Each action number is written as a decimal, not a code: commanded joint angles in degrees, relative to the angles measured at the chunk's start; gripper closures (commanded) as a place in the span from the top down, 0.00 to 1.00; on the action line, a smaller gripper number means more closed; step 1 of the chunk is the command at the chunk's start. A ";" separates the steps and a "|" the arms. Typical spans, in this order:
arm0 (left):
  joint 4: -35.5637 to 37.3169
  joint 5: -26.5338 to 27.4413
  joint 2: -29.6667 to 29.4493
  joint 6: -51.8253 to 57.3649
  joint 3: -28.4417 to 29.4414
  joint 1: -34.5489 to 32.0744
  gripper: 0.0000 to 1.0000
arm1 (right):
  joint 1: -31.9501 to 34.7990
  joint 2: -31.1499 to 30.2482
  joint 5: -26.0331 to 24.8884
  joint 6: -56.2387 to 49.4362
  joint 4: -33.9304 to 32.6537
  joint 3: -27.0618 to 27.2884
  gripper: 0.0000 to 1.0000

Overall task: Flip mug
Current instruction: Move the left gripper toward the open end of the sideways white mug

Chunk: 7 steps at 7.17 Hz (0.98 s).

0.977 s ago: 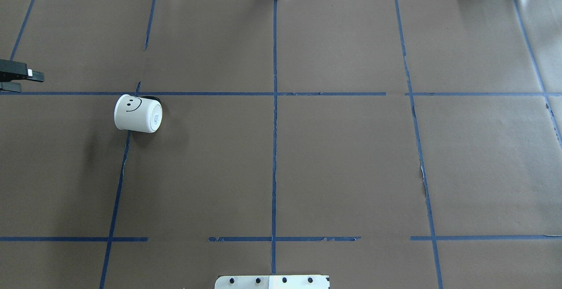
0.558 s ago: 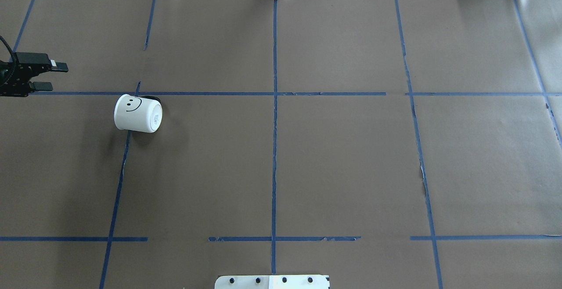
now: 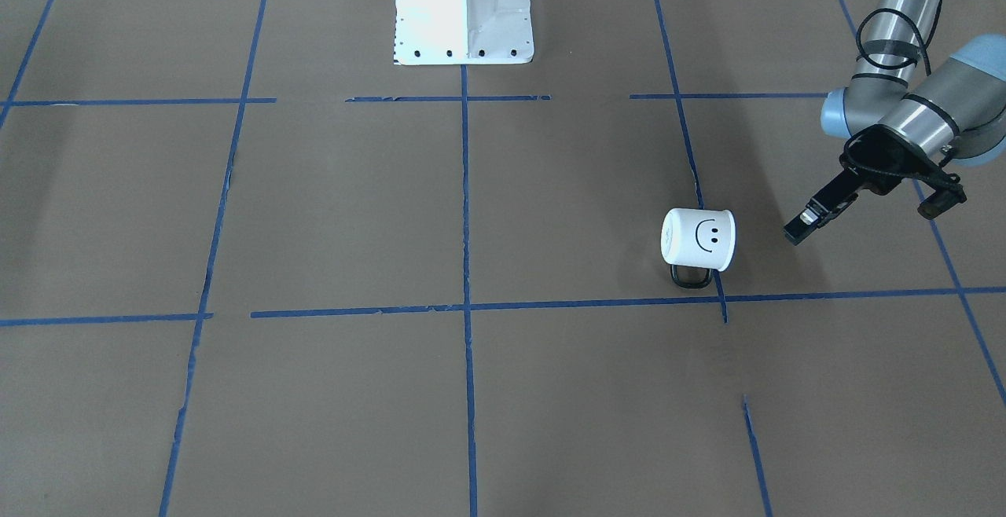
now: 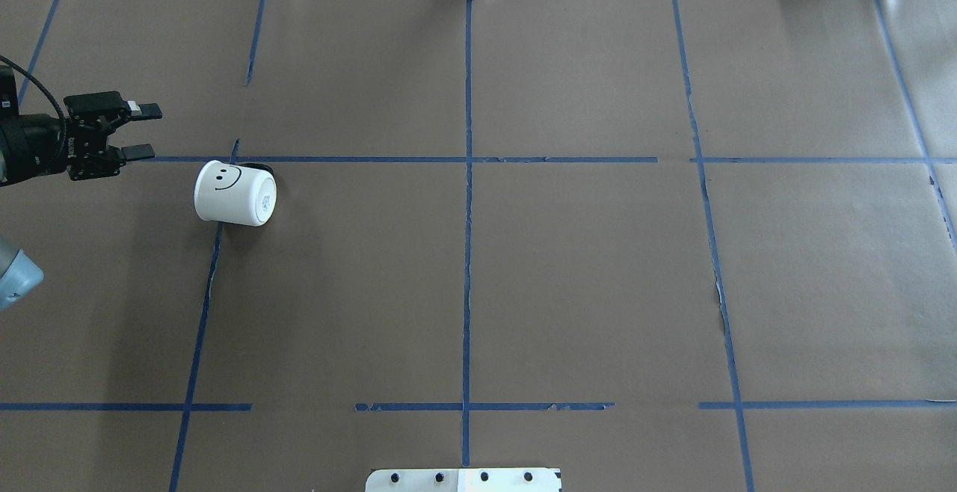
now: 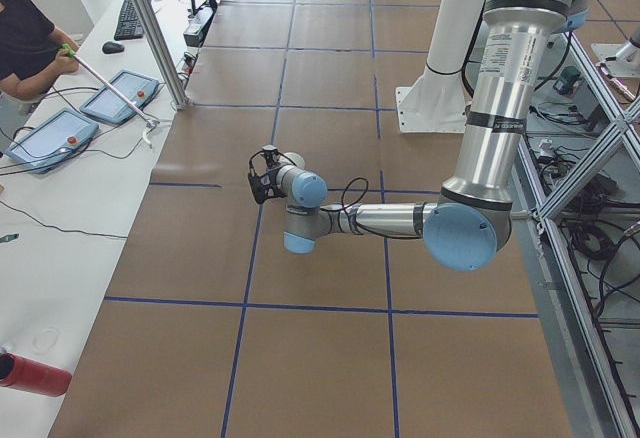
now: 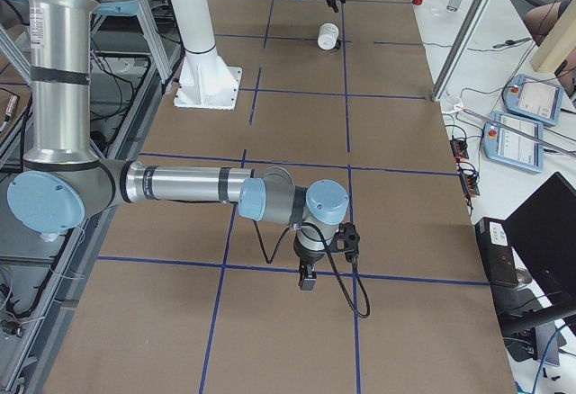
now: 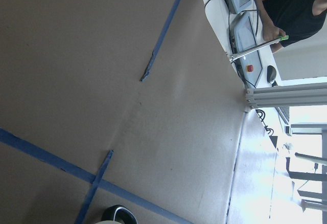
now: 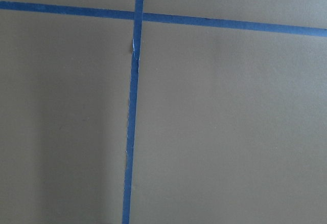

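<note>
While near mug, left gripper gapes.

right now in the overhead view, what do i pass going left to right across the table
black two-finger left gripper, open → small white cylindrical mug with a black smiley face, lying on its side → white metal base plate at the bottom edge

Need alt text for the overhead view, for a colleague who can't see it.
The mug lies on its side on the table, smiley up, left of centre. The left gripper is open and empty, just left of the mug and not touching it. The right arm is not in this view.
</note>
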 commanded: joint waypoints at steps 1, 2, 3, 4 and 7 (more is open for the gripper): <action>-1.85 -0.82 -0.60 9.73 3.00 1.09 0.95 | 0.00 0.00 0.00 0.00 0.00 0.03 1.00; -4.20 -4.58 -1.56 9.75 3.71 1.00 0.95 | 0.00 0.00 0.00 0.00 0.00 0.03 1.00; -4.57 -5.66 -2.61 9.66 4.76 1.00 0.95 | 0.00 0.00 0.00 0.00 0.00 -0.06 1.00; -6.49 -7.93 -3.49 9.75 7.03 1.00 0.95 | 0.00 0.00 0.00 0.00 0.00 -0.06 1.00; -15.96 -7.87 -6.49 10.01 15.20 1.35 0.95 | 0.00 0.00 0.00 0.00 0.00 -0.06 1.00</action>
